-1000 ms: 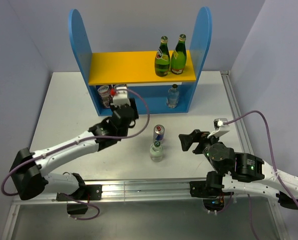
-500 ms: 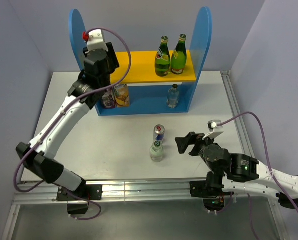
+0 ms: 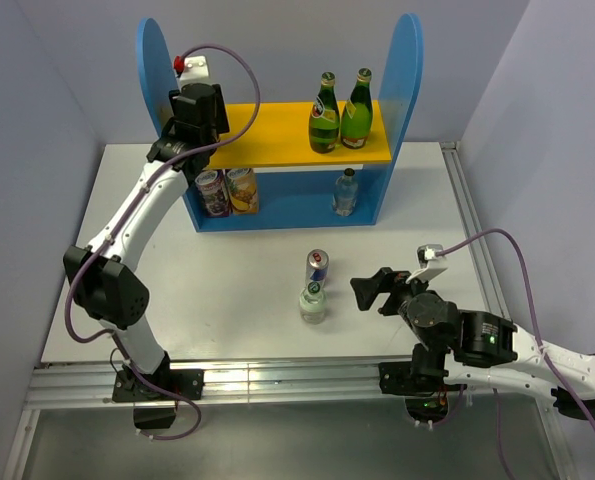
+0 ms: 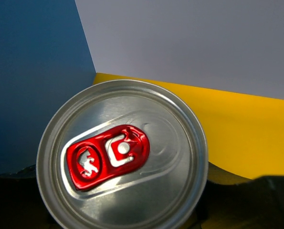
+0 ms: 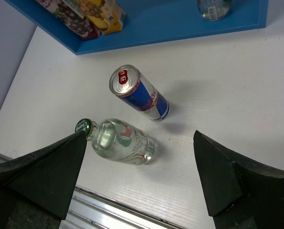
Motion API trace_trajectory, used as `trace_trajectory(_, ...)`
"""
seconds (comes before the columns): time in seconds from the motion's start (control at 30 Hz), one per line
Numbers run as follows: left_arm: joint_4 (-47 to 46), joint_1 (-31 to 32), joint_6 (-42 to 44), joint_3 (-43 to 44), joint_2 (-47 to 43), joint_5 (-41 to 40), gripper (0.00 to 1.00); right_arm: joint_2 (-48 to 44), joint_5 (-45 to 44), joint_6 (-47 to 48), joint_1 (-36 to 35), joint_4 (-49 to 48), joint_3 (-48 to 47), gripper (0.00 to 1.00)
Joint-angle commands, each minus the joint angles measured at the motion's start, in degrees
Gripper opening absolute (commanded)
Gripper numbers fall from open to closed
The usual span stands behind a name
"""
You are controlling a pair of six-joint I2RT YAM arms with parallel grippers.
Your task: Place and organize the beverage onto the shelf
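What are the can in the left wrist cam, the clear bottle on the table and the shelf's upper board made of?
The can looks like metal, probably aluminium: brushed silver top, glossy red pull tab. The clear bottle is transparent, glass or plastic, can't tell which; it has a green cap. The upper board is opaque matte yellow, painted wood or plastic, unclear.

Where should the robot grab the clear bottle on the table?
I'd grip the bottle around its round body, below the narrow neck, coming from the right, where the open right hand faces it. It stands upright, and the can close behind blocks that side.
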State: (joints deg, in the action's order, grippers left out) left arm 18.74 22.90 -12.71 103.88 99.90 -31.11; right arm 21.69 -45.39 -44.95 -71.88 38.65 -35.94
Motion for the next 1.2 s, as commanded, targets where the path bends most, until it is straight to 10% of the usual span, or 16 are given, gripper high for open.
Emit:
trace_trajectory(0.0,-6.3,-0.6,0.6,0.1,-3.5,1.0,0.0,-0.9,-0.8,-1.1,-0.5,-0.2,0.9,1.0)
trace_trajectory(0.3,-10.0,-2.2,0.3,-7.0,-6.0,1.9,0.29,-1.1,-0.7,-1.7,-0.4,0.1,1.1,1.0)
trace_trajectory(0.4,-10.5,-2.2,0.2,-7.9,-6.6,1.7,0.59,-1.3,-0.5,-2.1,-0.5,0.4,1.1,1.0)
trace_trajectory(0.47,-10.4,-2.2,0.2,-7.9,-6.7,1.9,0.97,-1.4,-0.5,-2.2,-0.5,0.5,1.1,1.0)
trace_trajectory(1.17,0.1,-0.5,-4.1,-9.2,-20.5,3.0,0.99,-1.4,-0.9,-2.6,-0.5,0.9,1.2,1.0)
